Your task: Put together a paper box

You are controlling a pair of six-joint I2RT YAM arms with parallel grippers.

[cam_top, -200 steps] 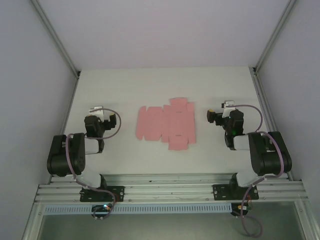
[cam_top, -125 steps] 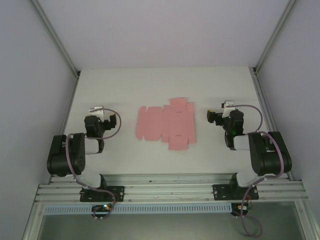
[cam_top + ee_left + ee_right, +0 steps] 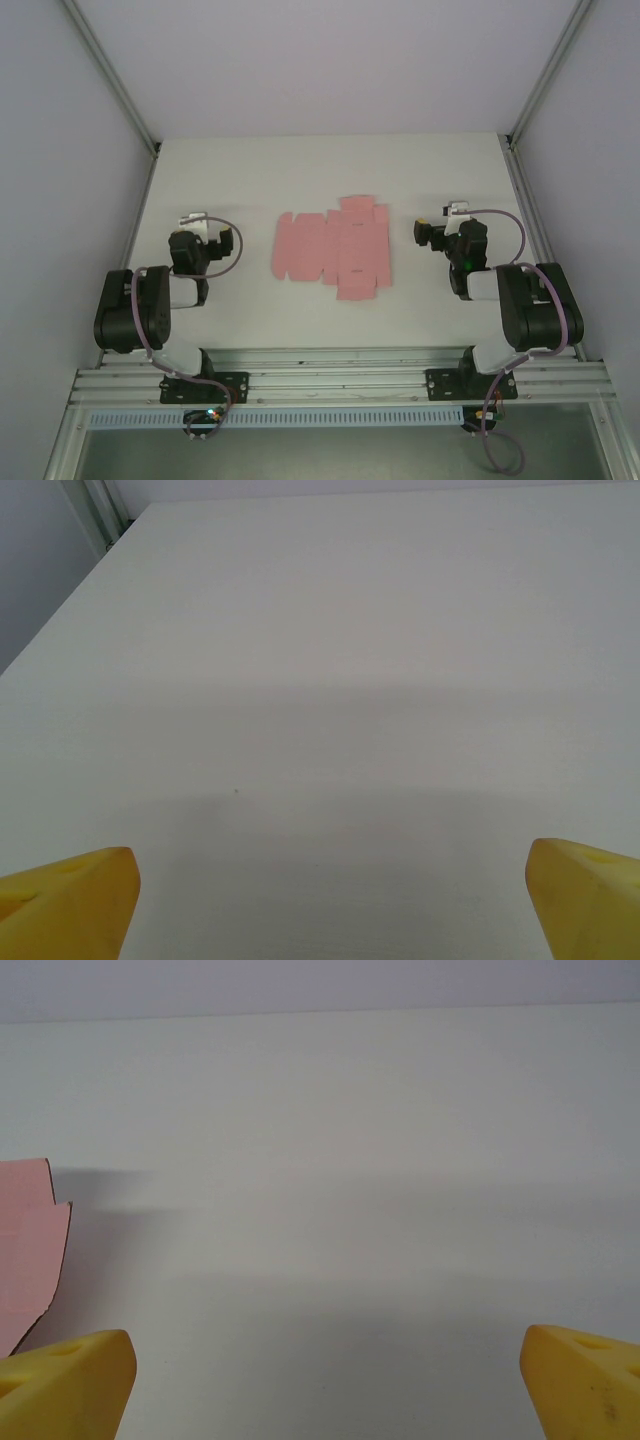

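White worktop [image 3: 330,165] in a pale-walled enclosure: left tool [image 3: 193,222] and right tool [image 3: 455,215] both spread open and empty, with a flat pink sheet between them.
In the left wrist view the left tool [image 3: 330,910] has its yellow fingertips [image 3: 70,905] wide apart over bare worktop, and the right tool [image 3: 325,1385] is spread just as wide in its own view. The paper box [image 3: 332,248], an unfolded pale pink cut-out sheet with tabs, lies flat mid-worktop, touched by neither tool. Its edge [image 3: 25,1260] shows at the left of the right wrist view.
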